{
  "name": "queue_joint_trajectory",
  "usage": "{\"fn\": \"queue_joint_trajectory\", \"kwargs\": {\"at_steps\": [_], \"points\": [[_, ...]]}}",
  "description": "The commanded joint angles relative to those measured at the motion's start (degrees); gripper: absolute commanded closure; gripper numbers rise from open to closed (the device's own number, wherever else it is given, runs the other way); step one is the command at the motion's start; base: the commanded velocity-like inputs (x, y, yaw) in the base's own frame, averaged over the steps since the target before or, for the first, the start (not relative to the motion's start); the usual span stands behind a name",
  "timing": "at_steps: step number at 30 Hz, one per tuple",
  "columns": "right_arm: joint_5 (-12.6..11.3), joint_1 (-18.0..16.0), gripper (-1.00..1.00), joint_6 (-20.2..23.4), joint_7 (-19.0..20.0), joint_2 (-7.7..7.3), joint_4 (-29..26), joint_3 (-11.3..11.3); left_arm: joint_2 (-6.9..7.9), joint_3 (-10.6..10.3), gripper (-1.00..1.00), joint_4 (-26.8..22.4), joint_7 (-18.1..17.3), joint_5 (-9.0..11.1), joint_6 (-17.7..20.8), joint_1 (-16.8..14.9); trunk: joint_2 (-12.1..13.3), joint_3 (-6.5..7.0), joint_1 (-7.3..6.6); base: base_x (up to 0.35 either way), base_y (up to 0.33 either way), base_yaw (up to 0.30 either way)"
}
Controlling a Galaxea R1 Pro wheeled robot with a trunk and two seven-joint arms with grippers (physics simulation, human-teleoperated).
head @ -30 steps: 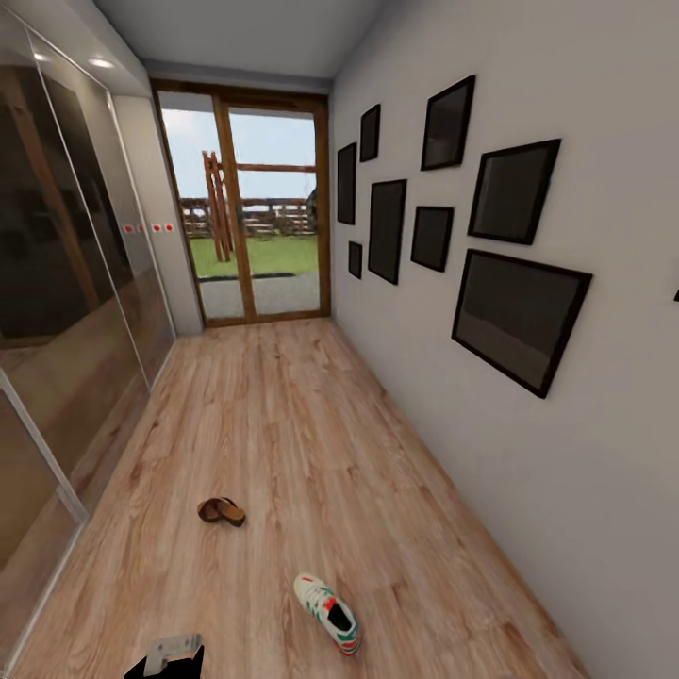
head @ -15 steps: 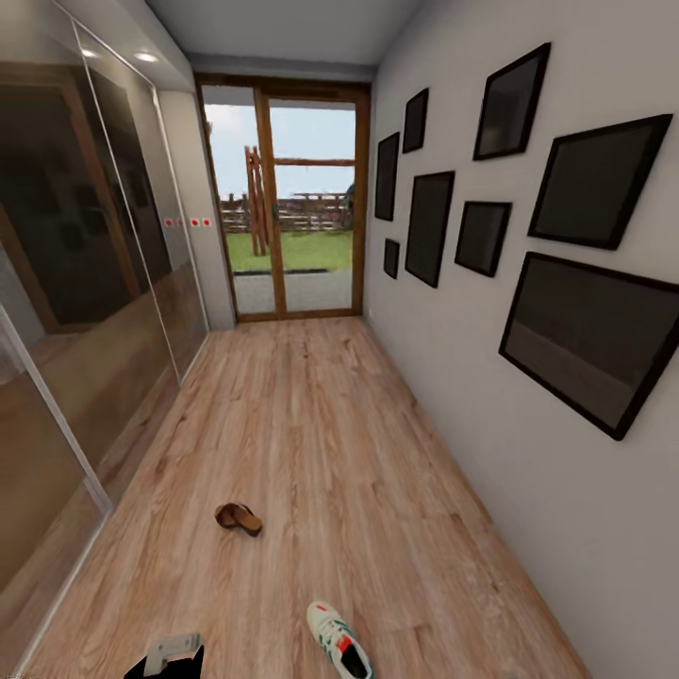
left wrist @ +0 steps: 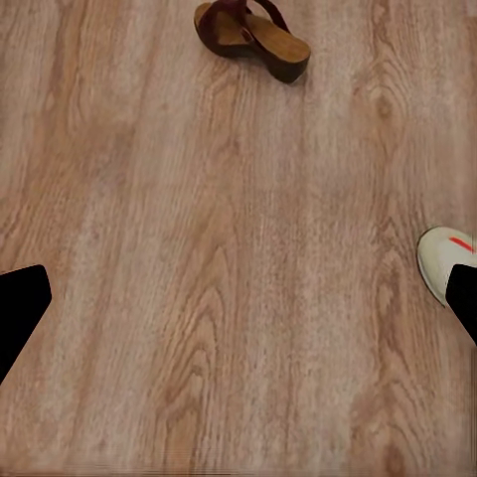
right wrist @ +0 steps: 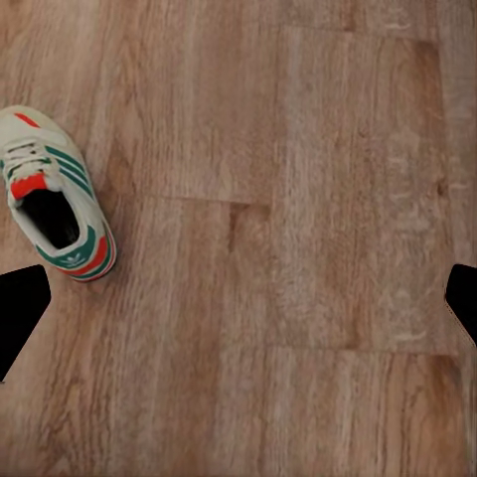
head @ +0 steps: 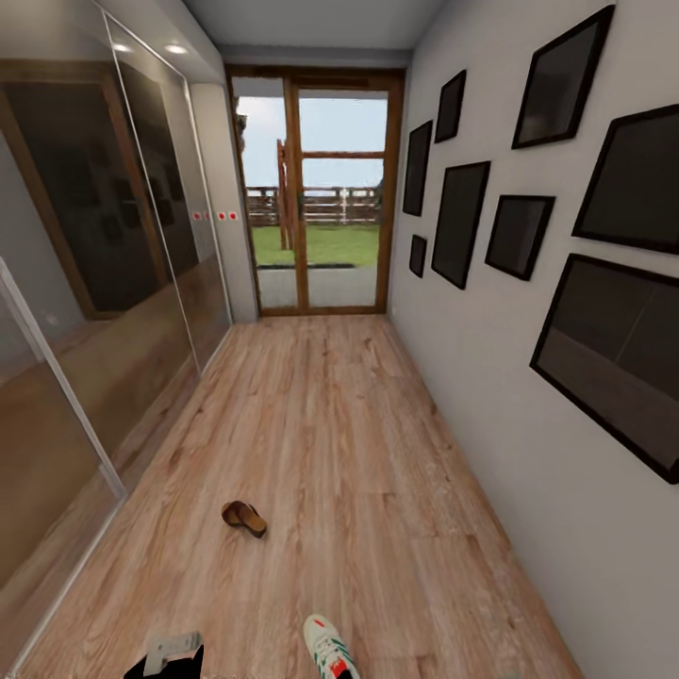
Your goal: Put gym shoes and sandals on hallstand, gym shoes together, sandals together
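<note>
1. Left pincer (left wrist: 238,308): fingers spread wide at the frame's edges, pinching nothing, above bare corridor floor (head: 321,415).
2. Sandal (head: 244,517): one, lower left of centre in the head view, lying on the planks; unplaced.
3. Gym shoe (head: 329,651): one, bottom centre, on the floor; unplaced.
4. Right pincer (right wrist: 238,298): spread, empty, shoe beside it.
5. Progress, judged: nothing racked yet; all placing remains.

One gym shoe (head: 329,650) on the corridor floor (head: 321,415); one sandal (head: 244,517) (dark brown); eight black picture frames (head: 458,223) on the wall; one glazed double door (head: 319,193).
</note>
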Motion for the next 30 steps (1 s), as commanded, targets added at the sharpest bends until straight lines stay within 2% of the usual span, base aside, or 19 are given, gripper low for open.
{"fn": "queue_joint_trajectory", "kwargs": {"at_steps": [1,17,30], "points": [[0.4,0.0,-1.00,-0.1,0.0,-0.03,0.0,0.0,-0.01,0.0,-1.00,0.0,0.0,0.5,-0.2,0.0,0.0,-0.13,0.00,0.013,-0.271,0.171],[0.4,0.0,-1.00,-0.3,-0.1,-0.02,0.0,0.0,-0.01,0.1,-1.00,0.0,0.0,0.5,-0.1,0.0,0.0,-1.28,0.00,0.003,-0.246,0.167],[0.5,0.0,-1.00,-0.2,0.2,-0.40,-0.1,0.0,-0.01,0.1,-1.00,0.0,0.0,0.5,-0.1,0.0,0.0,-1.52,0.00,0.000,-0.040,0.029]]}}
